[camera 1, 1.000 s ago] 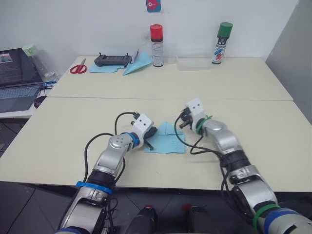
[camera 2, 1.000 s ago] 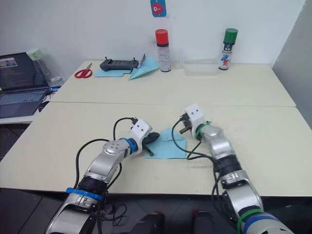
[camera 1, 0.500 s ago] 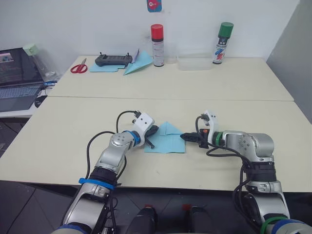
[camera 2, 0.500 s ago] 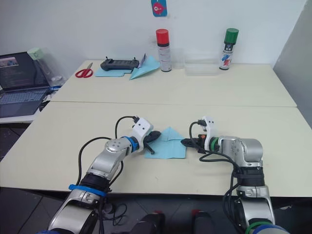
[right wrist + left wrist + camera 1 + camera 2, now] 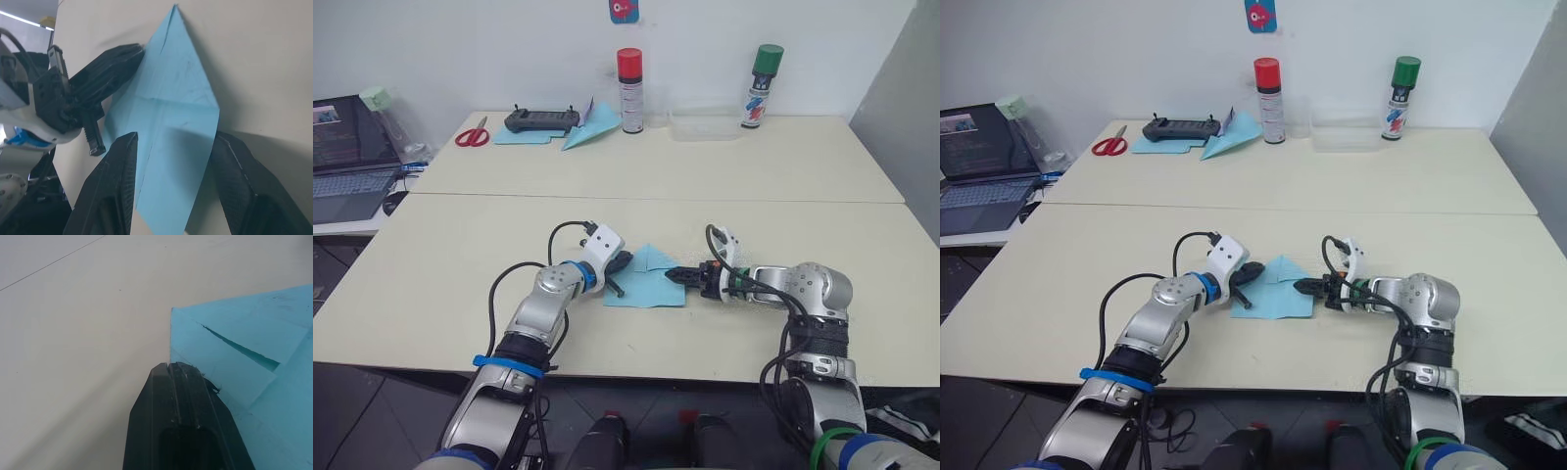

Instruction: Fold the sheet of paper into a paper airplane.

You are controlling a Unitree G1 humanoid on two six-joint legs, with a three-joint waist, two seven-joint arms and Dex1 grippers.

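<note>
The sheet of paper [image 5: 647,277] is light blue and lies flat near the table's front, its far corners folded into a point. My left gripper [image 5: 619,263] is shut, and its tip [image 5: 168,366] rests on the sheet's left edge. My right gripper [image 5: 673,275] lies low on the table, pointing left. It is open, and its fingers [image 5: 117,186] straddle the sheet's right edge [image 5: 171,122]. The paper airplane is at the back left.
At the back left lie red scissors [image 5: 470,135], a black controller [image 5: 540,119], a flat blue sheet [image 5: 521,138] and the blue paper dart [image 5: 590,125]. Two spray cans [image 5: 627,78] [image 5: 760,74] and a clear tub [image 5: 705,124] stand behind. A laptop [image 5: 347,147] sits far left.
My right arm swung round from beside the sheet's far right corner at the same height, then slid left until its open fingers reached the sheet's right edge. The left gripper stayed put.
</note>
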